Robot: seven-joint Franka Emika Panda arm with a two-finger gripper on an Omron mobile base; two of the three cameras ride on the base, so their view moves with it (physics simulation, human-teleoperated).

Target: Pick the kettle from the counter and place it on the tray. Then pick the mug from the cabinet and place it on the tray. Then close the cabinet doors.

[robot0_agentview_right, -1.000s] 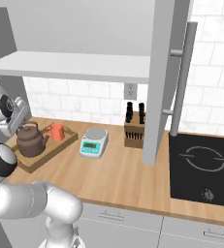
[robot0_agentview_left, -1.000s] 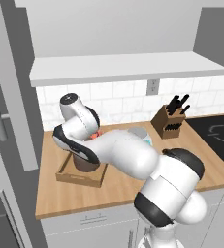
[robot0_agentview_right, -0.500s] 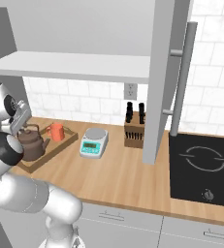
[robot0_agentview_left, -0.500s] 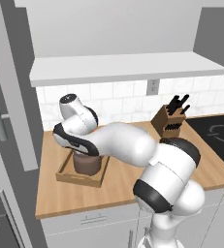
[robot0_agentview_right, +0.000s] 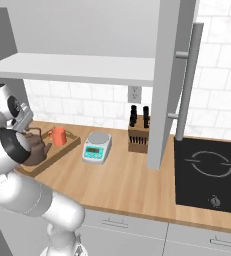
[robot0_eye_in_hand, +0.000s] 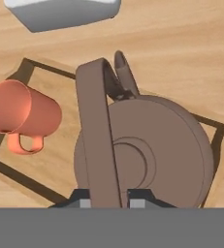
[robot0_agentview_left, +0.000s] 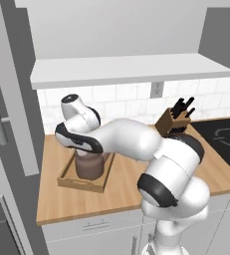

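Sitting inside the tray (robot0_agentview_right: 66, 148) on the counter (robot0_agentview_right: 132, 180), the kettle (robot0_eye_in_hand: 147, 150) is standing upright with its lid facing the hand camera. In the hand view its short spout (robot0_eye_in_hand: 123, 72) is pointing toward the top of the picture, at the pale scale (robot0_eye_in_hand: 65, 12) lying beyond the tray's rim, and the arched handle (robot0_eye_in_hand: 99, 131) is running in the same line, from the spout side down toward the gripper (robot0_eye_in_hand: 108, 199). The two dark fingertips (robot0_eye_in_hand: 84, 199) are pressing close on either side of that handle, so the gripper is clenching the kettle's handle.

The mug (robot0_eye_in_hand: 24, 114) is also resting in the tray, just beside the kettle and apart from it. In the hand view it is appearing tilted, its open mouth turned to the left of the picture and its handle toward the bottom. In the right base view the mug (robot0_agentview_right: 59, 135) is standing upright on the far half of the tray, with the kettle (robot0_agentview_right: 36, 150) on the near half and the scale (robot0_agentview_right: 97, 147) just past the tray on the counter, a knife block (robot0_agentview_right: 138, 134) farther along.

In the left base view the arm is bending low over the tray (robot0_agentview_left: 74, 183), and the kettle (robot0_agentview_left: 89, 167) is showing beneath it. A cabinet door (robot0_agentview_right: 173, 75) is hanging open, edge-on, in the right base view.
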